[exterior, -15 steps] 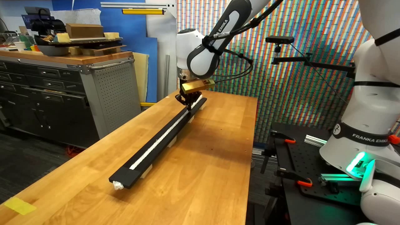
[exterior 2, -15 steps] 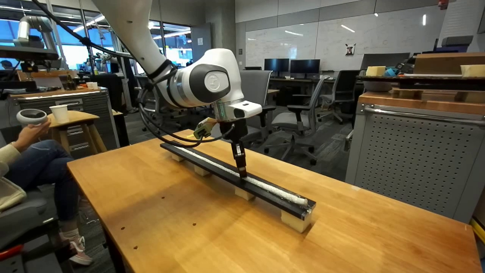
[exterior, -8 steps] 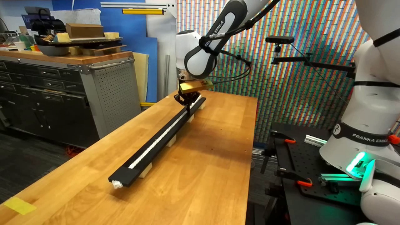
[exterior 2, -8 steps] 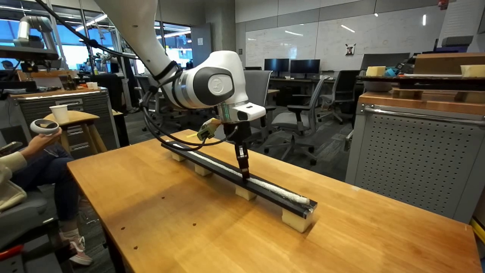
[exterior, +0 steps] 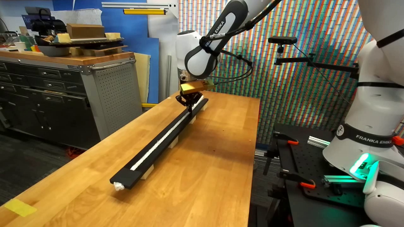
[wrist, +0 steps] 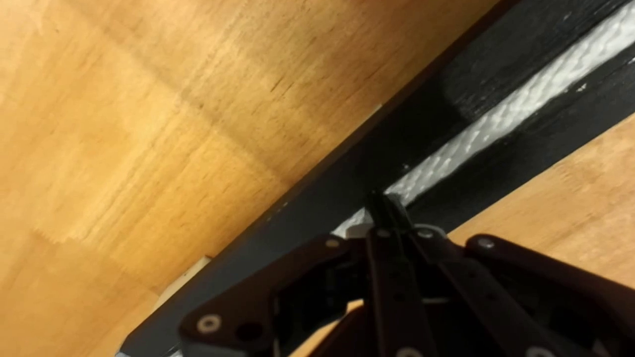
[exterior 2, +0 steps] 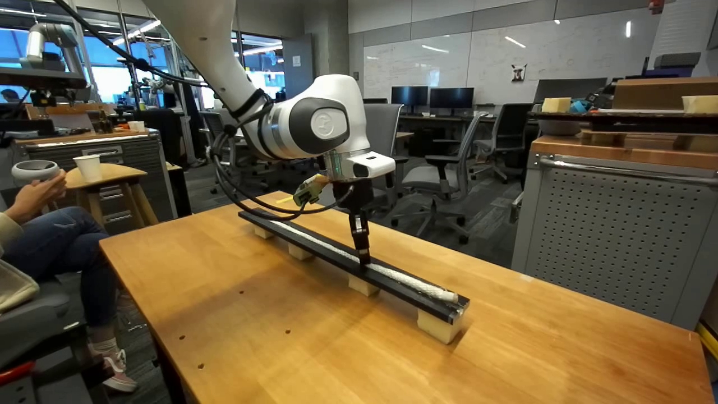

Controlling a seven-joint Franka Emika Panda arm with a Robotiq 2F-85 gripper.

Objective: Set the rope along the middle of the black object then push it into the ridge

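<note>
In an exterior view, your bar (exterior: 165, 144) runs lengthwise on the bench (exterior: 214, 164), raised on blocks (exterior: 147, 172), nearer the left edge than the right. The rope (exterior: 160, 142) lies along the bar's middle; your end effector (exterior: 190, 111) stands at the rope, nearer the bar's far end. Tape (exterior: 20, 207) lies by the bench's left edge, before the bar.

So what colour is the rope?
The rope is white and visibly braided, clearest in the wrist view.
</note>
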